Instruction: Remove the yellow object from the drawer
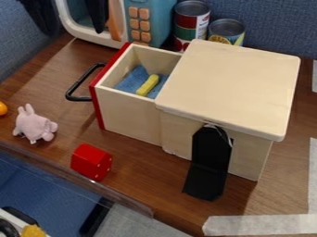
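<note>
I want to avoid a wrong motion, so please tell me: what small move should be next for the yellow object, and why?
Probably the open hand should move over the yellow object before it goes down. The drawer is pulled out and the object lies uncovered on the blue lining, while the hand is at the upper left, away from it.

Camera view: drawer (127, 113) out, yellow object (148, 85) inside.
Gripper (73, 33) at 11 o'clock by the top edge, fingers spread. Wooden box (229, 83) at 2 o'clock, drawer extending toward 9; yellow object on blue material (131, 81). Pink plush toy (34, 125) at 9, red block (90, 162) at 8, two cans (191, 21) near 12 to 1, behind box.
</note>
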Robot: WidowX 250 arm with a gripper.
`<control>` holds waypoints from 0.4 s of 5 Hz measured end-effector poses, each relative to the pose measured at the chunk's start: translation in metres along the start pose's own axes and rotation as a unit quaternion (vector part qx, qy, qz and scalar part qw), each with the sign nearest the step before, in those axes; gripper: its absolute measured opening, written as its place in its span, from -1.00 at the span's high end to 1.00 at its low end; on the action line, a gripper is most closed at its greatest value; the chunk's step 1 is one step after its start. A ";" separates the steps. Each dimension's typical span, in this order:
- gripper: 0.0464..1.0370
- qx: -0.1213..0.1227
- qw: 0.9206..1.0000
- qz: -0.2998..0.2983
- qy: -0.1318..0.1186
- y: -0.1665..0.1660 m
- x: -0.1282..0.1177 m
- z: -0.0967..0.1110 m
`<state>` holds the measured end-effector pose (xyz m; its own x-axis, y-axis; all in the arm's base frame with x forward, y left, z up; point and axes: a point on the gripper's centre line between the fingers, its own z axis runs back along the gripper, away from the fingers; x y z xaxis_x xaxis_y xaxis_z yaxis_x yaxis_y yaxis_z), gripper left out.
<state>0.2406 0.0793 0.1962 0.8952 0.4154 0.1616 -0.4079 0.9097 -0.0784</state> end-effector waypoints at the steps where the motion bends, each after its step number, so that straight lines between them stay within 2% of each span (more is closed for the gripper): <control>1: -0.93 -0.002 1.000 -0.002 0.009 0.000 -0.001 -0.007; 2: -0.93 -0.004 1.000 -0.022 -0.003 -0.003 0.006 -0.027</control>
<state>0.2516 0.0789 0.1706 0.9111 0.3755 0.1702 -0.3670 0.9267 -0.0801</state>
